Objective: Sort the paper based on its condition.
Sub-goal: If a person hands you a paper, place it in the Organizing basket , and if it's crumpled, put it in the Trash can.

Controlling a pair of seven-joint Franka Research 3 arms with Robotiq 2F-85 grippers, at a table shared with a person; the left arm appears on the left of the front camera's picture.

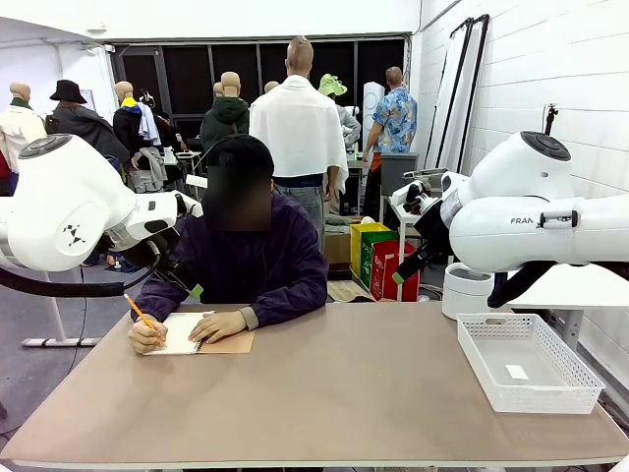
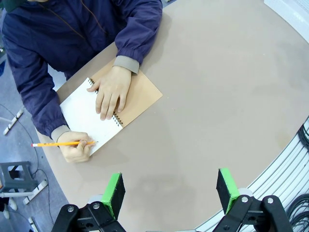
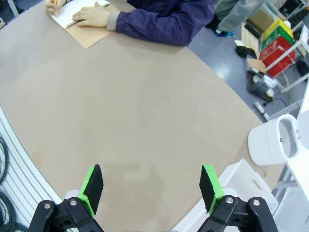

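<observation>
The paper is in view. A person at the far side writes with an orange pencil (image 2: 63, 143) on the white page of a spiral notebook (image 2: 84, 113) with a brown card cover, the other hand (image 2: 112, 92) flat on it. The notebook (image 1: 187, 334) lies at the table's far left and appears again (image 3: 77, 17) at the top of the right wrist view. My left gripper (image 2: 169, 186) hangs open above bare table, short of the notebook. Over the table's right part my right gripper (image 3: 151, 181) is open too, with nothing between its fingers.
A white mesh tray (image 1: 531, 318) stands at the table's right side, its corner (image 3: 241, 183) near my right gripper. A white round bin (image 1: 464, 290) stands beyond the tray. Both arms are raised at the table's far corners.
</observation>
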